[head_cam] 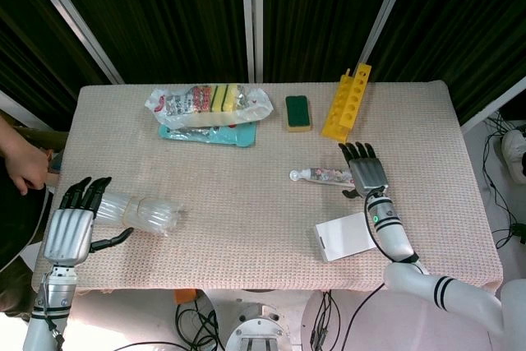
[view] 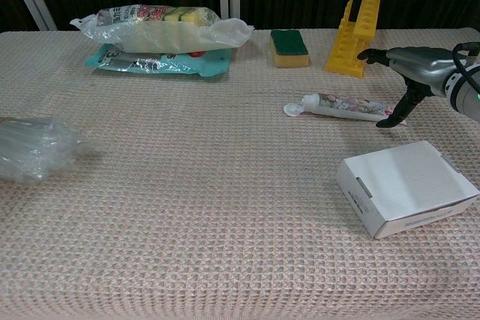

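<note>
The right robot hand (head_cam: 367,172) hovers with fingers spread, holding nothing, its thumb touching the near end of the white floral-printed tube (view: 346,106). The tube lies crosswise on the beige woven surface (head_cam: 246,203), cap pointing left. The left robot hand (head_cam: 72,223), open beside a banded bundle of clear plastic tubes (head_cam: 140,211), is well apart.

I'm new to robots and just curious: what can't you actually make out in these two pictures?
- Left hand: absent from the chest view, beyond its left edge.
- Toothpaste tube: its far end is hidden under the right hand.
- Clear plastic bundle: blurred and cut by the chest view's edge.
- Package printing: too small.
</note>
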`<state>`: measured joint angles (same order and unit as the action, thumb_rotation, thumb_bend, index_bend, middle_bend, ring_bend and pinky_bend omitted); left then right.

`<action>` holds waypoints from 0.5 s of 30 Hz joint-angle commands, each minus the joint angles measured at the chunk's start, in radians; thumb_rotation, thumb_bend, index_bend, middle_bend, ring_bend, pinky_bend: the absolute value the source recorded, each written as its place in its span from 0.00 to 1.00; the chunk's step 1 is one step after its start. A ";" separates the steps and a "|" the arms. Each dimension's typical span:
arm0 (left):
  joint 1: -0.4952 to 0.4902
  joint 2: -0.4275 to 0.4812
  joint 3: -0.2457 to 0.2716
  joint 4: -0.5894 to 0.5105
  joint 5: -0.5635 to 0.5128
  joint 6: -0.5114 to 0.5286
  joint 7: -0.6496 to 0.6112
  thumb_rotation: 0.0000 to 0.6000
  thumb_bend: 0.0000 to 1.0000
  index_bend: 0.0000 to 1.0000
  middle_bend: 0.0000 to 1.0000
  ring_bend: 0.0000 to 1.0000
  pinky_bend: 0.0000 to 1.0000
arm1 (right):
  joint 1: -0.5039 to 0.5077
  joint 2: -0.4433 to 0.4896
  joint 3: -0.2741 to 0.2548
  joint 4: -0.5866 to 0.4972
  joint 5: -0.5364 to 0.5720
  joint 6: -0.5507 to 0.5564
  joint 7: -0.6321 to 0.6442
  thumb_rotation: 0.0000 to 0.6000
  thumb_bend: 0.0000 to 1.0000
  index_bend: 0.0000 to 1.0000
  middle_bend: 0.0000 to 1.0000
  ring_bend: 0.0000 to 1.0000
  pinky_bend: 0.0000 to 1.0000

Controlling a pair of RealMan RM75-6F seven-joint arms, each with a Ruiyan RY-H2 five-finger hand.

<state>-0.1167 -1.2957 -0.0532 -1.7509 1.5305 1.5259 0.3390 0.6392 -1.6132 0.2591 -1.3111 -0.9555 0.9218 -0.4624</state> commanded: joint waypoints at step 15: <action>-0.001 -0.001 0.003 0.004 -0.005 -0.009 -0.006 0.06 0.00 0.10 0.14 0.10 0.15 | 0.024 -0.023 -0.019 0.030 0.025 0.009 0.017 1.00 0.16 0.16 0.25 0.15 0.24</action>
<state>-0.1176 -1.2966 -0.0502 -1.7468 1.5254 1.5168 0.3332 0.6612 -1.6344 0.2405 -1.2832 -0.9347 0.9316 -0.4422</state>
